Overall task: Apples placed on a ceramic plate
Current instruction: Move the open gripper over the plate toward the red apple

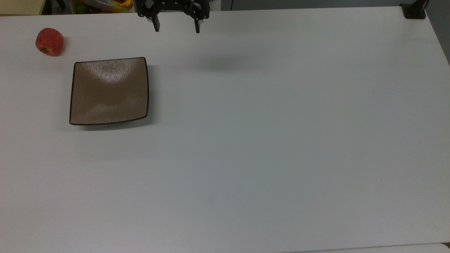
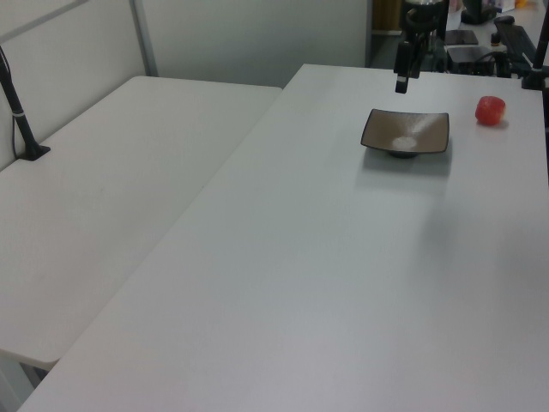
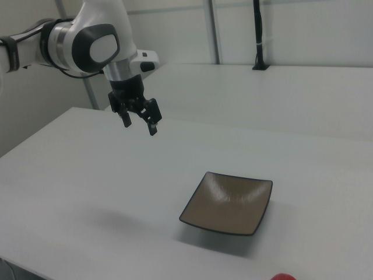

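A small red apple (image 1: 49,41) with a yellowish patch lies on the white table near the top view's far left corner, apart from the plate; it also shows as the apple (image 2: 490,110) and, cut by the lower edge, the apple (image 3: 283,276). The square tan-brown ceramic plate (image 1: 109,91) (image 2: 406,131) (image 3: 228,202) sits empty beside it. My gripper (image 1: 177,28) (image 2: 401,75) (image 3: 139,124) hangs open above the table, to the top view's right of the plate and well off the surface, holding nothing.
A black post clamp (image 1: 414,11) stands at the top view's far right corner. A bin of colourful fruit (image 1: 105,5) lies beyond the table's far edge. A second white table (image 2: 103,189) adjoins on the left view's left.
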`<control>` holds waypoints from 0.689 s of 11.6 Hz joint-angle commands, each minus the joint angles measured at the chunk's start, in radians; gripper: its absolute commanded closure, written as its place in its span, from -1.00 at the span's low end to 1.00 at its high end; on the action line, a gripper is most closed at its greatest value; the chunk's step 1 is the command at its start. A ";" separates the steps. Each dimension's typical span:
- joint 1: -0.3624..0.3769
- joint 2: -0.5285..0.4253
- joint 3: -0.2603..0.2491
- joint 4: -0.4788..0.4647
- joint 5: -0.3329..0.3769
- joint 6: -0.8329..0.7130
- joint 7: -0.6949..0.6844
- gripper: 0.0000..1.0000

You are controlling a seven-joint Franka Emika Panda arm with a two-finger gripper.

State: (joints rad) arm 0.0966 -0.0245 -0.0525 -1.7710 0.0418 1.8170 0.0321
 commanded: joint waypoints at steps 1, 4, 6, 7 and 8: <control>0.002 -0.029 -0.006 -0.036 -0.016 0.004 0.005 -1.00; 0.000 -0.029 -0.006 -0.036 -0.017 0.004 0.005 -1.00; -0.001 -0.029 -0.006 -0.034 -0.020 0.004 0.005 -1.00; -0.008 -0.031 -0.006 -0.034 -0.020 0.002 0.003 -1.00; -0.009 -0.031 -0.006 -0.034 -0.020 0.002 0.003 -1.00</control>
State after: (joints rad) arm 0.0922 -0.0246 -0.0554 -1.7727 0.0363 1.8170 0.0320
